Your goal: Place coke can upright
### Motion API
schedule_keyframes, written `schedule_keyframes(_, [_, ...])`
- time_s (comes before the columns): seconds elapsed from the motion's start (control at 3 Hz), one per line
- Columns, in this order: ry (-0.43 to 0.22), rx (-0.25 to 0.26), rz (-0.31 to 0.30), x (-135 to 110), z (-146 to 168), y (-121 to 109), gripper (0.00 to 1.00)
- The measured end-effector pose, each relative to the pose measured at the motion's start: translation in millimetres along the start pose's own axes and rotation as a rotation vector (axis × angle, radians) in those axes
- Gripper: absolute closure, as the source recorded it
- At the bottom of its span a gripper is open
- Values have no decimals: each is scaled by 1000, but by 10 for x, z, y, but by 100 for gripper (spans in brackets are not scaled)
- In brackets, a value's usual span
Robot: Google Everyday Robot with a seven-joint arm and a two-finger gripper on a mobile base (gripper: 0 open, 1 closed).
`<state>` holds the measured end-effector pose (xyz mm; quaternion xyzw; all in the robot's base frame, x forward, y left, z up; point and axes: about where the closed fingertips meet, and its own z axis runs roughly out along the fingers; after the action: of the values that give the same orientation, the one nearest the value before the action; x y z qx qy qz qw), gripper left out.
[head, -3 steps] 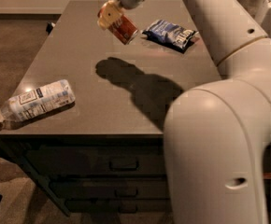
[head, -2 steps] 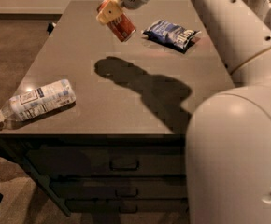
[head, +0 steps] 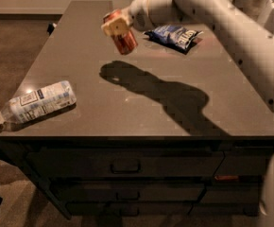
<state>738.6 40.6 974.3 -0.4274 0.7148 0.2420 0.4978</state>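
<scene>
The gripper (head: pixel 116 26) pinched the red coke can (head: pixel 126 41) above the table (head: pixel 80 56). The can's long axis was tilted, lower end pointing front-right, and its lettering was unreadable.

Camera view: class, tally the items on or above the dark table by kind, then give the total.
Cans: 1, the coke can, tilted, held above the table by the gripper.
Bottles: 1, the water bottle, lying on its side.
Bags: 1, the blue chip bag.
Total: 3.
</scene>
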Motion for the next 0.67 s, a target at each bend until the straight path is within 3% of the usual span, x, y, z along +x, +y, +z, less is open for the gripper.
schedule_keyframes(0.67, [-240, 112, 91, 195, -34, -121, 100])
